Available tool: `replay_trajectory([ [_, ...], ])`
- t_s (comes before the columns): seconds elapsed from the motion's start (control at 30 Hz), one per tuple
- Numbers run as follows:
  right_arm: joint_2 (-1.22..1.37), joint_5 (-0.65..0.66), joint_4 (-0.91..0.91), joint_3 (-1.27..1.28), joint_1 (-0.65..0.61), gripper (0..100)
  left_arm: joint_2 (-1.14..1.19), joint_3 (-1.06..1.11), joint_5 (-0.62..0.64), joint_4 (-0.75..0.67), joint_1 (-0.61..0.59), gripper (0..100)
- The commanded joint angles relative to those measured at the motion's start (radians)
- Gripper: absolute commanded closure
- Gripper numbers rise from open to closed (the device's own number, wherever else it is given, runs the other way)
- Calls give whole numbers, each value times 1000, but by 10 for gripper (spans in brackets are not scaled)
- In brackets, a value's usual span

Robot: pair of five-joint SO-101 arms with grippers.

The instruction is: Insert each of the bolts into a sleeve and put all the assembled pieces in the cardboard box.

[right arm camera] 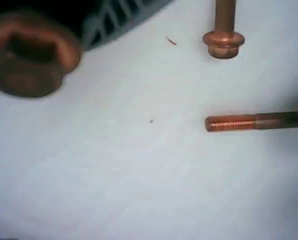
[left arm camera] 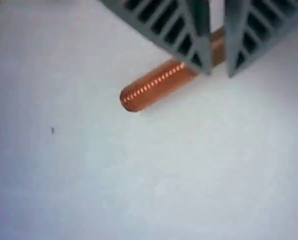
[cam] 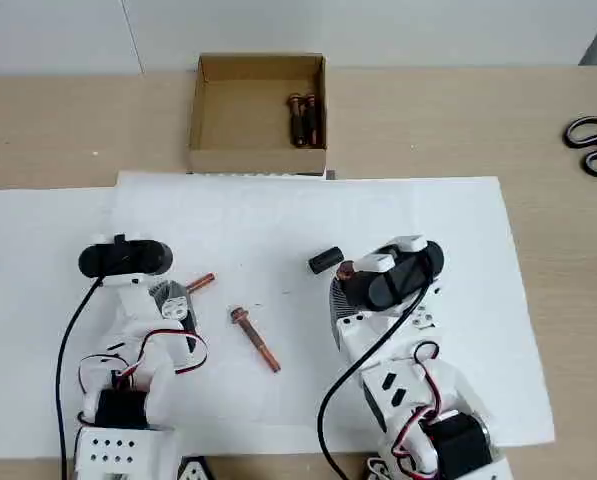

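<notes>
Copper bolt (left arm camera: 158, 82) on the white paper (cam: 428, 210), left side: likely stiff, light, smooth, prone to roll; best gripped mid-shank, threaded end free for the black sleeve (cam: 326, 261). Left gripper (left arm camera: 218, 71) points steeply down, jaws open astride the shank. Right gripper (cam: 344, 274) sits beside the sleeve; its jaw state cannot be told.

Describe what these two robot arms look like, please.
Both arms are chunky white plastic shells with black motor blocks at the joints. The left arm and right arm each trail a thick black cable plus thin red and black wires. The left end effector has grey, wedge-shaped fingers with slotted ribs; the right end effector looks alike.
</notes>
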Motion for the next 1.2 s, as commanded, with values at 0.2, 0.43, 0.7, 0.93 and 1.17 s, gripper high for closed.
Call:
replay_trajectory([
  [0.2, 249, -66, -38, -183, 12, 995, -8, -5, 2, -23, -2, 994],
  [0.43, 420, -44, -39, -377, 10, 995, -8, -5, 2, -23, -2, 994],
  [0.7, 687, 2, -41, -632, 84, 995, -8, -5, -3, -23, 3, 994],
  [0.93, 961, 0, -41, -859, 133, 995, -8, -5, -3, -21, 5, 994],
  [1.17, 1173, 2, -99, -985, 142, 995, -8, -5, 18, -2, -2, 994],
])
